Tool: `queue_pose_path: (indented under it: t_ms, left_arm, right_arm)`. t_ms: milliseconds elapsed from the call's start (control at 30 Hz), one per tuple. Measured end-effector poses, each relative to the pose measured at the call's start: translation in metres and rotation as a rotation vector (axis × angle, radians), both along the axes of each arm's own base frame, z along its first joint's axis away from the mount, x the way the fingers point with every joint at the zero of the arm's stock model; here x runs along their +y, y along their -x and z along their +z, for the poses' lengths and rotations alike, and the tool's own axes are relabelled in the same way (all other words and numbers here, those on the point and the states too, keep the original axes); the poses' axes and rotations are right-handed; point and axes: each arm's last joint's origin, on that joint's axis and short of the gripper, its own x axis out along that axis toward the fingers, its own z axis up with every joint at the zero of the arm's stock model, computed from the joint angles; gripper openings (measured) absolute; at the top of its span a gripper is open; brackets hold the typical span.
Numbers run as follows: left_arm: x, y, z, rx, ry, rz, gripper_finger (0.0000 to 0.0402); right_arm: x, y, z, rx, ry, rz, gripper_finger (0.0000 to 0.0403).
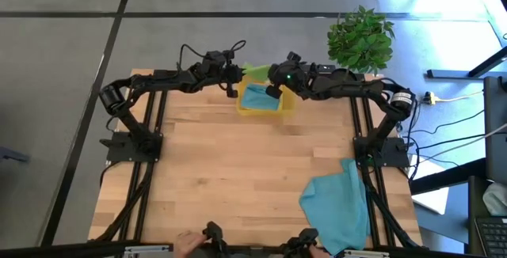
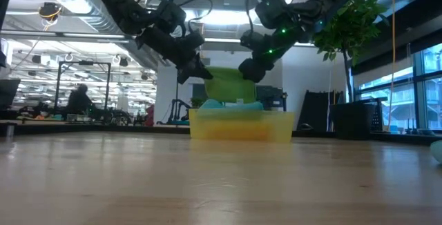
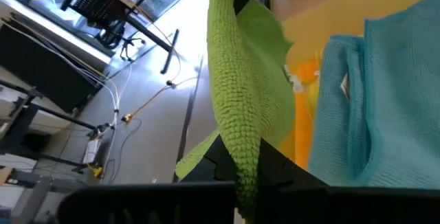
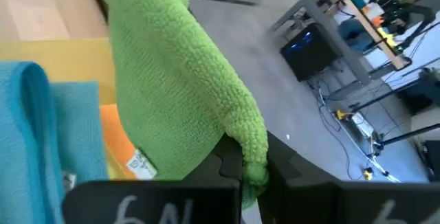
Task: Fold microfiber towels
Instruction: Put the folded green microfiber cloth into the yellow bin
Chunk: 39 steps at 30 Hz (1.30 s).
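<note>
A green towel (image 2: 229, 84) hangs stretched between my two grippers above the translucent yellow tray (image 2: 276, 127) at the table's far edge. My left gripper (image 2: 198, 73) is shut on its left end and my right gripper (image 2: 249, 70) on its right end. A folded teal towel (image 1: 257, 97) lies in the tray with an orange towel (image 4: 115, 136) beside it. A second teal towel (image 1: 339, 206) lies crumpled at the near right, reaching the right frame rail. A yellow towel does not show. My left gripper pinches the green towel's upper edge at one corner (image 3: 244, 157) between its two fingers. The cloth is bunched into a fold there. The towel hangs below, clear of the table, over the tray. My right gripper pinches the green towel's other upper corner (image 4: 253, 157) between its two fingers, the cloth bunched at the fingertips. The towel spreads from there toward my left gripper and hangs over the tray.
A potted plant (image 1: 361, 38) stands beyond the table's far right corner. The arms' bases and frame rails (image 1: 135, 143) run along the left and right sides. Bare wood (image 1: 238, 179) lies in the table's middle and near left.
</note>
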Motion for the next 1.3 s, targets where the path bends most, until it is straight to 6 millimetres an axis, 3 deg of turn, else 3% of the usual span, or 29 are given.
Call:
queue_pose_path:
  t_ms: [433, 1033, 1300]
  left_arm:
    - [-0.014, -0.006, -0.014, 0.121, 0.043, -0.069, 0.0000]
    - [-0.036, -0.010, -0.026, 0.271, 0.081, -0.168, 0.0001]
    - [-0.040, -0.006, -0.032, 0.328, 0.142, -0.194, 0.0040]
  right_arm:
    - [-0.001, 0.005, -0.009, 0.032, -0.111, 0.072, 0.0016]
    - [0.034, -0.002, -0.023, 0.163, -0.270, 0.229, 0.0017]
    - [0.041, -0.002, -0.027, 0.130, -0.414, 0.351, 0.0023]
